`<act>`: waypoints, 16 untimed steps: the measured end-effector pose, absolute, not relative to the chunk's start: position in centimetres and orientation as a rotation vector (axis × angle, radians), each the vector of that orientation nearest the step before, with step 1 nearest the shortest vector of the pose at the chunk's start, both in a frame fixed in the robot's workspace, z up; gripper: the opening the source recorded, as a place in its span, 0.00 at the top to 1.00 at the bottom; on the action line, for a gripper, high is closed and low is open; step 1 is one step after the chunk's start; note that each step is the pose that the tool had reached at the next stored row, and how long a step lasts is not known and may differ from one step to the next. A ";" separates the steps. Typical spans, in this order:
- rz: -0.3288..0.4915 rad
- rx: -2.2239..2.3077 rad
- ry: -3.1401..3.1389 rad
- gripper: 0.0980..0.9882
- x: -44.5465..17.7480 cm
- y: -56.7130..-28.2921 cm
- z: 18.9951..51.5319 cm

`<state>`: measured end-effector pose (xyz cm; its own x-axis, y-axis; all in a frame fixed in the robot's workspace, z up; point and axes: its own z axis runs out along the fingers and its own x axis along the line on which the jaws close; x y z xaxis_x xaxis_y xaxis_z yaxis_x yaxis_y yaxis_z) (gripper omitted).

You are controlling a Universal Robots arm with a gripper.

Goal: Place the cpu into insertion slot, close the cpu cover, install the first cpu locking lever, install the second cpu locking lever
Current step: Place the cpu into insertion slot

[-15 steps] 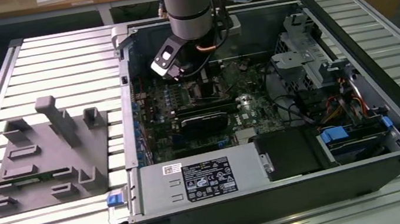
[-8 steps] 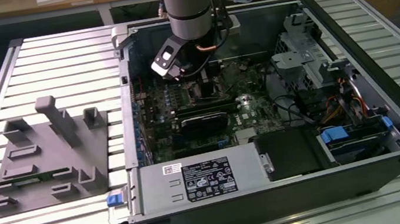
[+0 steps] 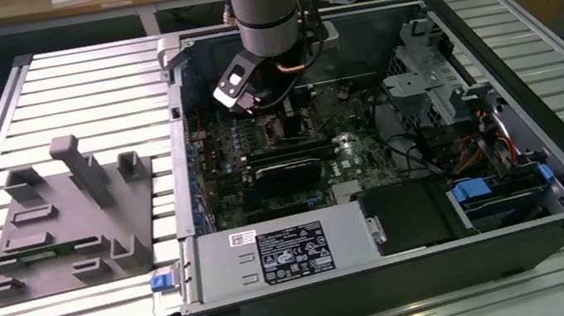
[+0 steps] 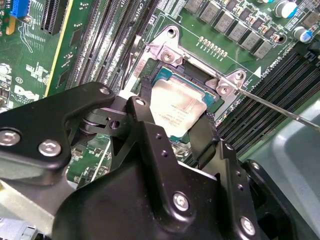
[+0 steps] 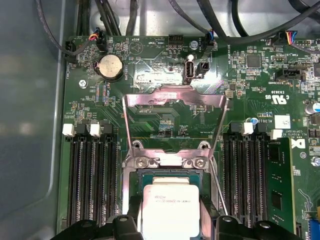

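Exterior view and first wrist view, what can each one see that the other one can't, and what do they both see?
The exterior view takes in the big picture: the whole open computer case on the slatted table, the grey holder block at the exterior view's left, and the arm reaching down inside. The first wrist view gets close: the cpu gripped by the end effector over the insertion slot, the cpu cover flipped open, a round battery. Both share the green circuit board.
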<state>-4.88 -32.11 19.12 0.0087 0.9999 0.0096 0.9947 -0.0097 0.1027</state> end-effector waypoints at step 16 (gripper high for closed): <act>0.122 2.183 2.163 0.50 -4.8 -32.1 19.0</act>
<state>-4.81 -32.09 18.99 0.0086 0.9999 0.0097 0.9947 -0.0095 0.1028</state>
